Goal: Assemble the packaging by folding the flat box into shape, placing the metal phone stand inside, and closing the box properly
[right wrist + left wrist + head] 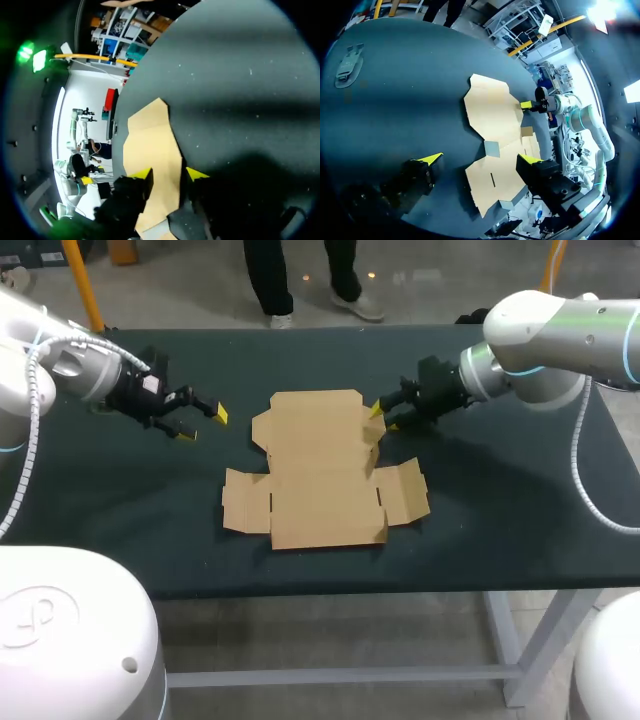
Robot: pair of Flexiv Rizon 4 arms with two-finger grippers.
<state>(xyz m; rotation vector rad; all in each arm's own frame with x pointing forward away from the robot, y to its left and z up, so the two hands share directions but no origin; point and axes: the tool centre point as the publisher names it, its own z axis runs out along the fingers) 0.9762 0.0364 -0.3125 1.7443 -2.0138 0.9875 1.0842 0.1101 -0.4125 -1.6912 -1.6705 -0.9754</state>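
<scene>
While your right end effector (384, 417), unclenched, straddles an edge of the flat box (320, 490), pinch squarely; bring the released left end effector (202, 425) closer to brace.

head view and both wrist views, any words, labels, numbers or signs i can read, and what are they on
No readable text in any view.
box: plain cardboard, no print shows.
stand: too small to make out any marking.
arm base: a raised emblem, not legible as words.
</scene>
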